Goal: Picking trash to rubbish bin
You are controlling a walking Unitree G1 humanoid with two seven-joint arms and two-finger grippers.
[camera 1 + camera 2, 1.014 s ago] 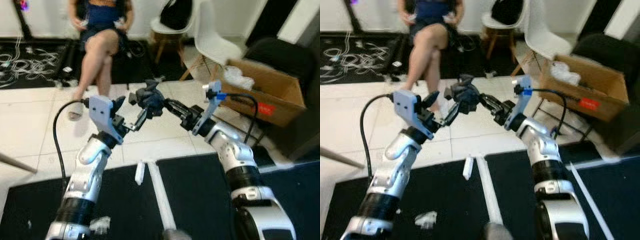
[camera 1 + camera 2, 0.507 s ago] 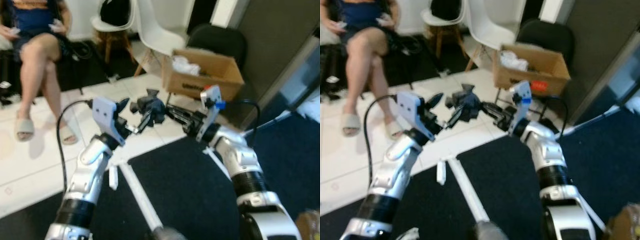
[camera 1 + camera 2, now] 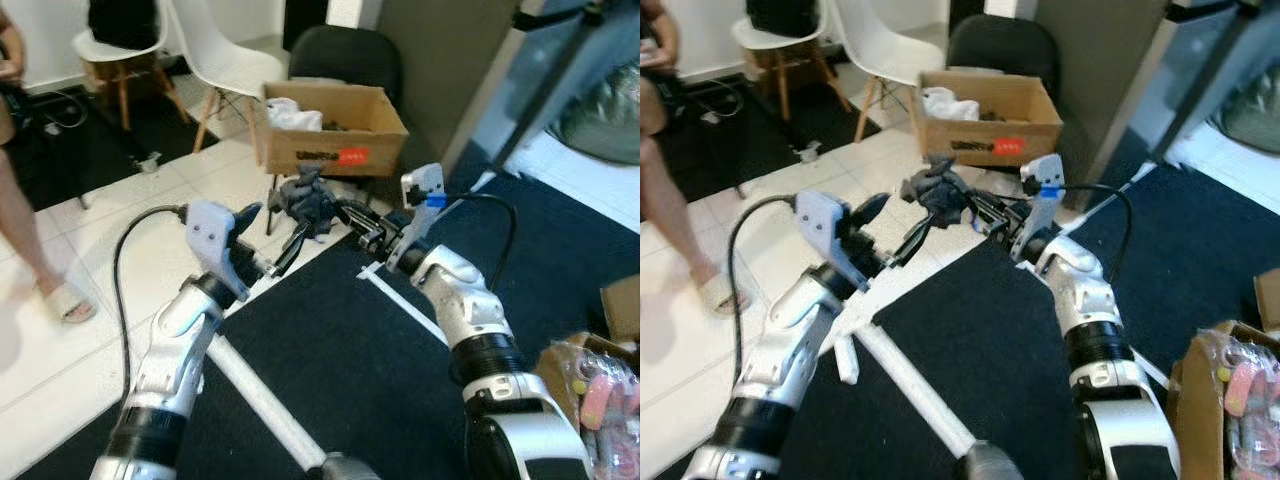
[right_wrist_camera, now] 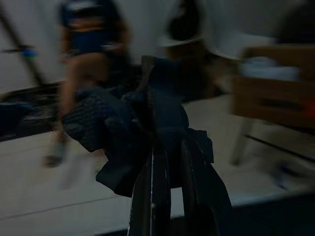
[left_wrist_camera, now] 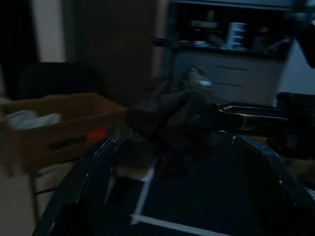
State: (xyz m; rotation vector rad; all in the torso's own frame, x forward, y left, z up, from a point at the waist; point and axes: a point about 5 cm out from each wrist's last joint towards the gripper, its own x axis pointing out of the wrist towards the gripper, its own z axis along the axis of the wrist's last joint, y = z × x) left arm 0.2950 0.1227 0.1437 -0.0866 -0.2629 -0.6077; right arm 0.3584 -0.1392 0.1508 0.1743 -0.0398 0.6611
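Plainly, carried load: a crumpled dark wad of trash (image 3: 308, 198), lifted clear of the floor and out ahead of the robot — judged so it stays in sight while walking.
Right gripper (image 3: 343, 212): clamped on the wad; in its wrist view the two fingers (image 4: 156, 173) stand close together with the material bunched over them.
Left gripper (image 3: 283, 249): raised just beside and below the wad, fingers spread and empty — it looks like a guard in case the wad slips, not a second grip.
Destination: a cardboard box (image 3: 372, 138) serving as the bin, ahead on the black chair with pale rubbish (image 3: 292, 114) already inside.
Gap: box and wad are apart, so release looks premature.
Bystander: a person's leg (image 3: 25, 235) stands well off to the left.
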